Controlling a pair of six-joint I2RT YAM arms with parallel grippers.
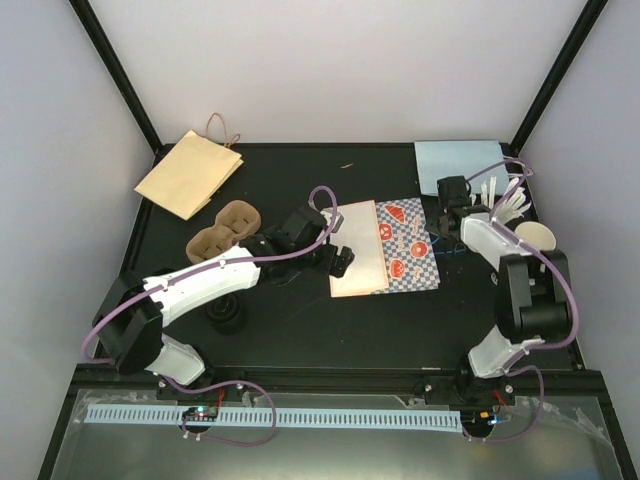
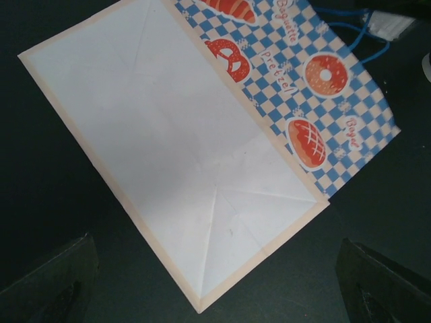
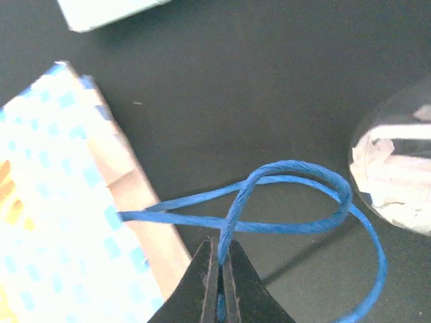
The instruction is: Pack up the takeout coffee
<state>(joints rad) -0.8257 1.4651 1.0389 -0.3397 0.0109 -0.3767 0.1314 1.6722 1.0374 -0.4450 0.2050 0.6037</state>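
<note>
The takeout bag [image 1: 405, 245], blue-and-white checked with pastry pictures, lies flat mid-table, its folded pale bottom [image 2: 188, 168] turned toward the left arm. Its blue twisted-paper handle [image 3: 296, 168] loops off the bag's mouth at the right. My right gripper [image 3: 220, 269] is shut on one strand of that handle, just above the table. My left gripper [image 1: 335, 250] hovers open over the bag's bottom corner, with its fingers [image 2: 54, 282] wide apart and touching nothing. A brown pulp cup carrier [image 1: 225, 230] sits left of the bag. A dark cup [image 1: 225, 318] stands by the left arm.
A flat brown paper bag [image 1: 190, 170] lies at the back left. A light blue sheet [image 1: 460, 160] lies at the back right. A clear container of white sticks [image 1: 505, 200] and a white cup [image 1: 537, 237] stand close to the right arm.
</note>
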